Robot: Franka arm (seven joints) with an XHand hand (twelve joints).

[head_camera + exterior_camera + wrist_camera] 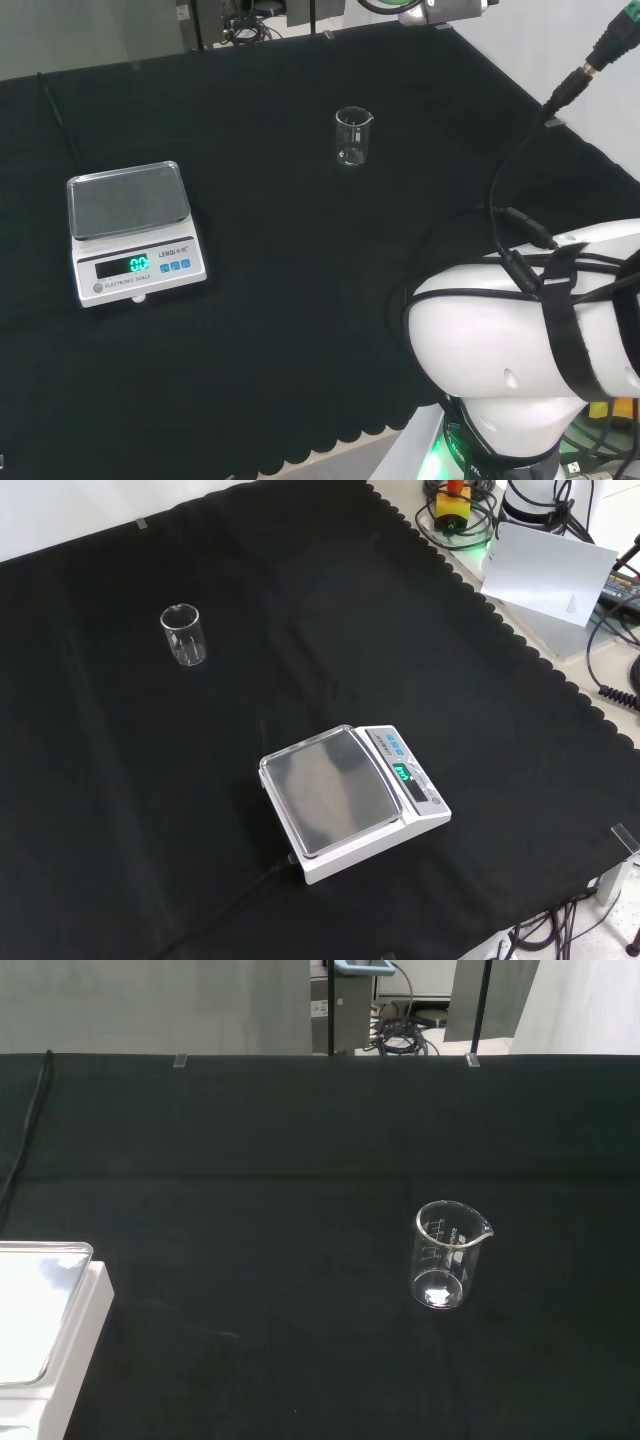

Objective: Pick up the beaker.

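A small clear glass beaker [352, 136] stands upright and empty on the black cloth, toward the far middle of the head view. In the front view the beaker [184, 635] is at the upper left. The wrist view sees the beaker [448, 1254] some way off on the cloth, its spout turned to one side. Nothing touches it.
A white electronic scale [133, 232] with a steel pan sits at the left in the head view and near the middle in the front view [350, 798]; its corner [45, 1330] is in the wrist view. The arm's white link [530, 330] fills the lower right of the head view.
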